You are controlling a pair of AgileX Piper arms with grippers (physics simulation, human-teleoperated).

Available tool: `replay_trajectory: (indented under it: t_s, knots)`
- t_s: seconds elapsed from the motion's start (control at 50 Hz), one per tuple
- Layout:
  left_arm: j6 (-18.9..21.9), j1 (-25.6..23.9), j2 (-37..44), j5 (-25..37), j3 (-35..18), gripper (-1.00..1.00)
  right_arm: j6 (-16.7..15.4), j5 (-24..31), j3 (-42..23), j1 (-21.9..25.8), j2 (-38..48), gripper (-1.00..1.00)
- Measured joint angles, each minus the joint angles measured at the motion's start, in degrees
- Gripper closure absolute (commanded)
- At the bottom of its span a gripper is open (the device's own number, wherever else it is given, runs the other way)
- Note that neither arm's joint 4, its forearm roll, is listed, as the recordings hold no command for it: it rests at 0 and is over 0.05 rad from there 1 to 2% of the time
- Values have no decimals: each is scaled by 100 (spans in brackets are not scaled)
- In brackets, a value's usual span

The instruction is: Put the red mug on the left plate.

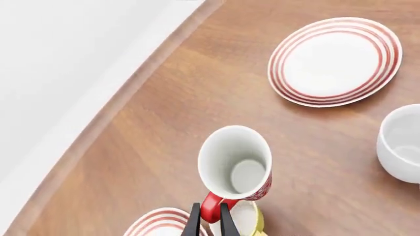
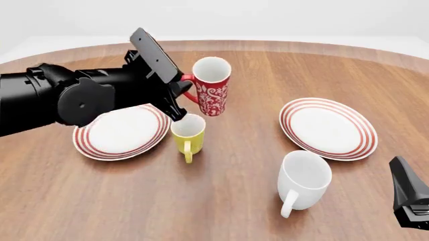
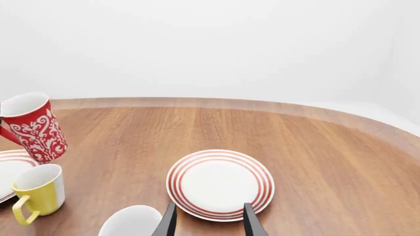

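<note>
Red floral mug [image 2: 212,88] aloft, tilted, beside the yellow mug; ringed left plate [image 2: 100,149] flat on the table.

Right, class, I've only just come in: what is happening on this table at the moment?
The left hand grips the red mug by its handle and holds it tilted in the air, above the yellow mug and just beside the left plate, not yet on it. The right hand waits open near the right plate and the white mug.

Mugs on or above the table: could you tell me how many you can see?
3: the red mug held aloft by the left gripper, the yellow mug beneath it beside the left plate, and the white mug front right.
</note>
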Motion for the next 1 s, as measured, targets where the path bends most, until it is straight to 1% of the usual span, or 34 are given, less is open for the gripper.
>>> replay_trajectory:
  t_s: [0.2,0.44,0.74,1.0]
  knots:
    - [7,357,-428,262,-70,100,-1,0,0,0,0,-100]
    - [-18,833,-750,454,-114,100,-1,0,0,-1,0,-100]
    - [-167,1524,-873,596,-212,100,-1,-3,2,-2,1,-100]
    - [-234,2143,-754,451,-102,100,-1,-7,4,-2,3,-100]
